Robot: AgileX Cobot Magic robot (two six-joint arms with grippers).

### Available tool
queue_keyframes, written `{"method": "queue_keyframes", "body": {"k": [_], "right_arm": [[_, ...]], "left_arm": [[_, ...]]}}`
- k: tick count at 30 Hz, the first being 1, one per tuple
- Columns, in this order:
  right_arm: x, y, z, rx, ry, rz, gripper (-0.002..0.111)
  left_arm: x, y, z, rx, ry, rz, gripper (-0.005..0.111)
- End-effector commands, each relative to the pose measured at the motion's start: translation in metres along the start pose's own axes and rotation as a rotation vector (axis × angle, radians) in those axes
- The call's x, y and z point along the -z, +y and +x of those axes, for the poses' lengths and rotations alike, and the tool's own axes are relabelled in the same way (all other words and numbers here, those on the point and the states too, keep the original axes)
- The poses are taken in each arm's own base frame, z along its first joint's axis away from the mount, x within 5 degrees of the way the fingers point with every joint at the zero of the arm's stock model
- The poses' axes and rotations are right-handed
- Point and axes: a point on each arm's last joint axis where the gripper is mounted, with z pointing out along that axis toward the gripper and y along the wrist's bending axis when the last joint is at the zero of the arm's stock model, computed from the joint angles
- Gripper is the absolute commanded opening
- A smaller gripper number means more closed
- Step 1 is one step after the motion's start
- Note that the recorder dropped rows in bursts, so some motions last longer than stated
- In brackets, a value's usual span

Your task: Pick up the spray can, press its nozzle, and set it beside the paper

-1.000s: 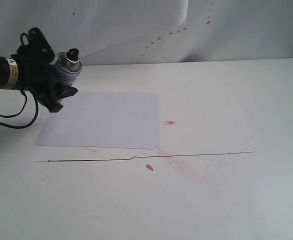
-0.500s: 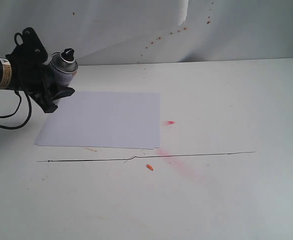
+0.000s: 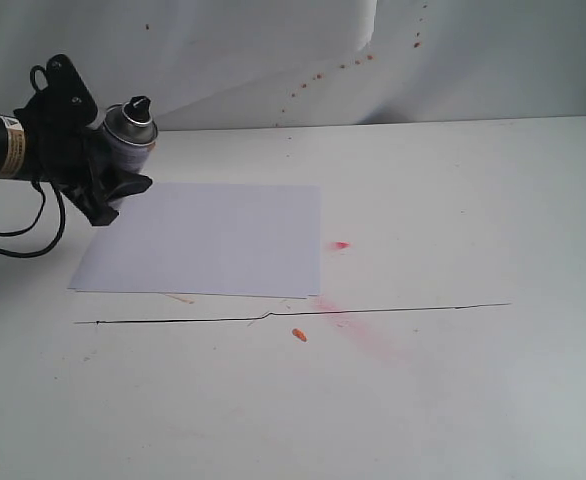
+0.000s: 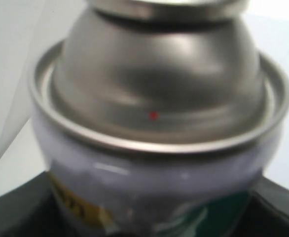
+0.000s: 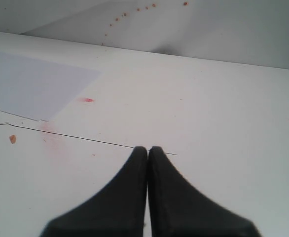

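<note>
The spray can (image 3: 130, 132) hangs tilted above the table's far left, just off the far-left corner of the paper (image 3: 208, 240). My left gripper (image 3: 116, 188) is shut on its body, and the black nozzle (image 3: 139, 103) sticks up free above it. The can's silver dome (image 4: 154, 84) and white label fill the left wrist view, with dark fingers (image 4: 16, 210) at either side. Over the table on the right, my right gripper (image 5: 148, 150) is shut and empty, with the paper (image 5: 31, 84) some way off. The exterior view does not show it.
A thin black line (image 3: 373, 310) crosses the table in front of the paper. Red spray stains (image 3: 340, 245) and an orange blob (image 3: 299, 335) lie near the paper's right corner. A creased white backdrop (image 3: 273, 50) stands behind. The left arm's cable (image 3: 13, 240) loops low.
The left gripper has shifted a little to the left with the can in it, then held nearly still. The paper has not moved.
</note>
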Motion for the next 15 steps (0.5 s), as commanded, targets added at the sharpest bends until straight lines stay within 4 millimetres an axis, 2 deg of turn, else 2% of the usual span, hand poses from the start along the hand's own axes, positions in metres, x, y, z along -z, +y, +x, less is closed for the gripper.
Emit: {"method": "queue_keyframes", "body": {"k": [1, 15], "right_arm": [[0.0, -0.0004, 0.0007, 0.001, -0.006, 0.008, 0.0], [0.0, -0.0004, 0.0007, 0.001, -0.006, 0.008, 0.0]], "left_arm": [[0.0015, -0.0025, -0.01, 0.024, -0.059, 0.037, 0.0], [0.0012, -0.0067, -0.0089, 0.083, -0.066, 0.064, 0.0]]}}
